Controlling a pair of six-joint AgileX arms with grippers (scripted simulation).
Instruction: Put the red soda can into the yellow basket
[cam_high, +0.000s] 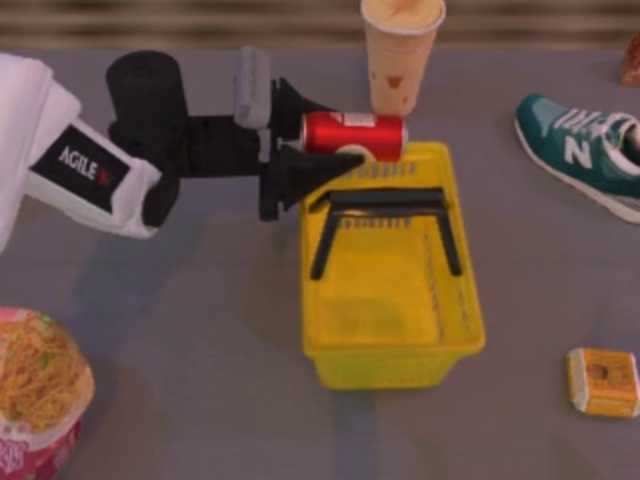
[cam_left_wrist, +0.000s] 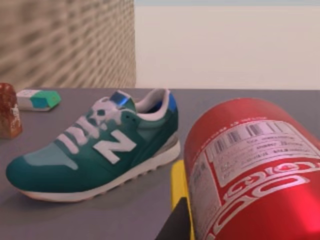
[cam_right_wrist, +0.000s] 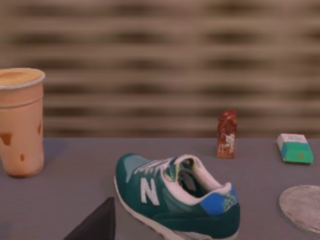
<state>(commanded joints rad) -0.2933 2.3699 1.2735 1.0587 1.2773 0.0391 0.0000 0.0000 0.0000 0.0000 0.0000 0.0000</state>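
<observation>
Red soda can (cam_left_wrist: 255, 170) fills the left wrist view, lying sideways in the left pincer (cam_high: 318, 150), held over the far rim of the yellow basket (cam_high: 392, 360). Carry it further over the open middle, clear of the black handles (cam_high: 385, 215), before releasing. Right arm unseen from above.

Left arm (cam_high: 60, 150) wore a white shell with a black "AGILEX" panel, black wrist segments, a grey block, and black tapered fingers (cam_high: 310, 170).
</observation>
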